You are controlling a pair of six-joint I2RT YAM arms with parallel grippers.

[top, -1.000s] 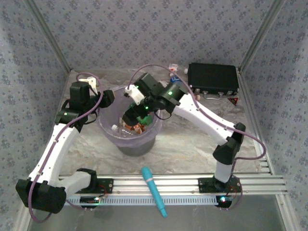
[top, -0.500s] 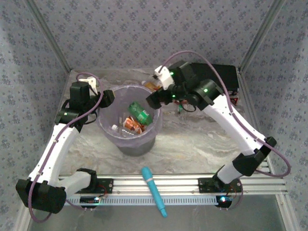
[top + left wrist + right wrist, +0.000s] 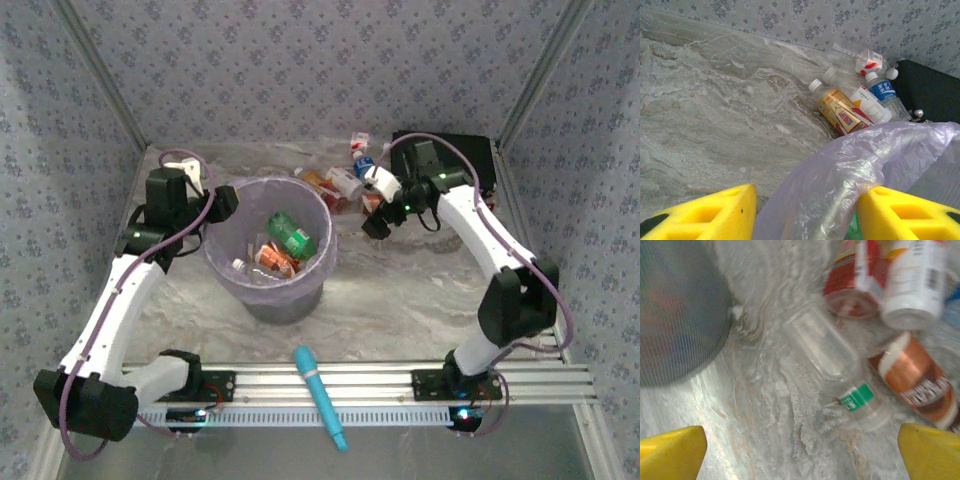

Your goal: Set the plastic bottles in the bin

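A: Fingers [image 3: 670, 450] of the right gripper [image 3: 800, 455], what are they doing?
B: Standing wide apart, gripping nothing, hovering over a clear bottle [image 3: 835, 365] lying on the table [image 3: 765, 415].
A: And the left gripper [image 3: 807, 215]?
B: Its fingers are pinching the rim of the bin [image 3: 840, 170], with lilac liner filling the gap. A green bottle [image 3: 291, 236] is lying inside; more bottles [image 3: 342, 183] are lying beside the black case [image 3: 445, 160].

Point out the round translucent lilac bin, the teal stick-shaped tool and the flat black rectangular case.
round translucent lilac bin [image 3: 285, 300]: top external view, front wall.
teal stick-shaped tool [image 3: 319, 398]: top external view, mid shaft.
flat black rectangular case [image 3: 476, 152]: top external view, lid's right part.
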